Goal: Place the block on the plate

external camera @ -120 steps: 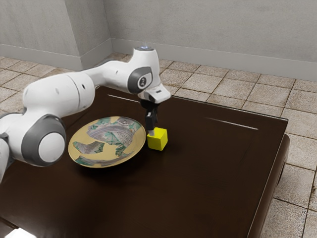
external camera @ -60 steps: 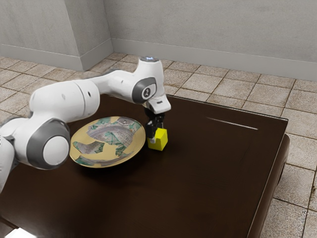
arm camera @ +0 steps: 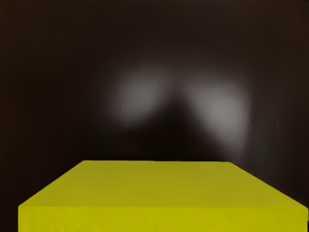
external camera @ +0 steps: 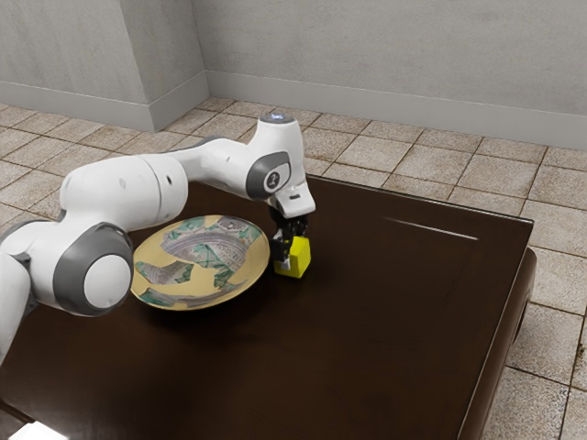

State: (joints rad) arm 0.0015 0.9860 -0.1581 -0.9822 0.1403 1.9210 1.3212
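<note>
From where I stand, the gripper [external camera: 291,250] is down at the yellow block [external camera: 296,260], which sits flat on the dark table [external camera: 376,321], just beside the patterned plate [external camera: 225,280]. In the exterior view the block lies off the plate's right side. Whether the fingers are clamped on it or merely stand around it, I cannot tell.

The white arm [external camera: 126,197] reaches past the plate and bends so that the gripper points down, a sensible way to come at something this low: it can go around the block's sides without leaning over the dish. In the wrist view the block's upper face [arm camera: 157,183] lies level and squared up with the hand, which I judge helps, since flat sides should give an even, steady hold.

I take the step in hand to be securing the grasp; the placing itself is not done. With a firm hold, the next move calls for a lift straight up, because the plate's rim looks raised and a low sideways drag could knock it. From there the carry is short, and the plate's broad middle seems the steadiest spot for a flat-bottomed block; near the sloping edge it might tip or slide.
</note>
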